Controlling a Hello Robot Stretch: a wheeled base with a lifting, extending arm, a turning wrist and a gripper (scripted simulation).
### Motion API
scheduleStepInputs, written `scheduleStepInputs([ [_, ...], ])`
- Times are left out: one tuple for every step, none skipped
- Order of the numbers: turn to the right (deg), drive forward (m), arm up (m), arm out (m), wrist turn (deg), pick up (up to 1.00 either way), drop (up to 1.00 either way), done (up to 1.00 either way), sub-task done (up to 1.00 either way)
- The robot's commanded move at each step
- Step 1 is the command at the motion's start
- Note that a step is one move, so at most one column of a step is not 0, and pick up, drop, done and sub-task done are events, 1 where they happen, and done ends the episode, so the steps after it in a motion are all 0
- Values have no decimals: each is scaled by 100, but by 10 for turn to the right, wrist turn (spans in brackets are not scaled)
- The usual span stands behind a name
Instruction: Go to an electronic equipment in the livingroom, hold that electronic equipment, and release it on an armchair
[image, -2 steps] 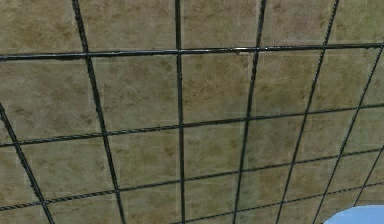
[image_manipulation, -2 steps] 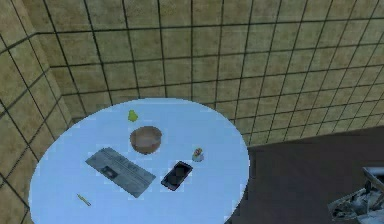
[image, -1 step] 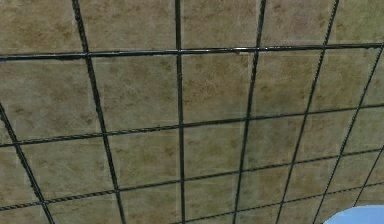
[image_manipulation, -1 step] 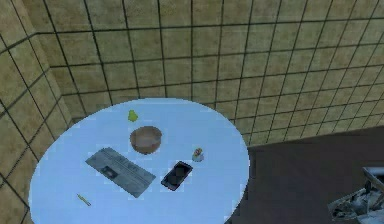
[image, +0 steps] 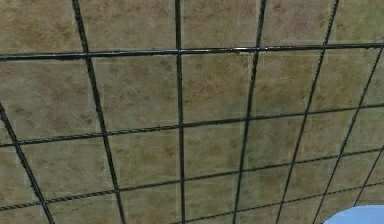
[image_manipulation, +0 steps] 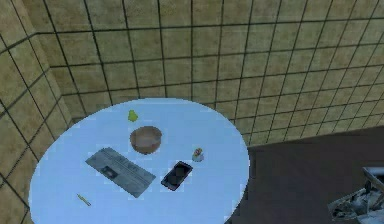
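Evidently the robot is standing beside the table (image_manipulation: 60, 160), putting the newspaper (image_manipulation: 119, 171) and dark phone (image_manipulation: 177, 176) on its reaching side; the hand's state cannot be told

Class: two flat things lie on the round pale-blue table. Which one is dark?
The small black rectangular phone, right of the longer grey newspaper in the arm side view.

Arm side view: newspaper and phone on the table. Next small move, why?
Probably creep the base forward, only slightly since the tiled wall looks close ahead: the phone and newspaper lie on the round table left of the arm side view's middle.
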Motion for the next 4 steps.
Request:
scheduleStepInputs([
  [0,0,0,22,0,0,0,0,0],
  [0,0,0,0,450,0,0,0,0],
  [0,0,0,0,450,0,0,0,0],
  [0,0,0,0,450,0,0,0,0],
])
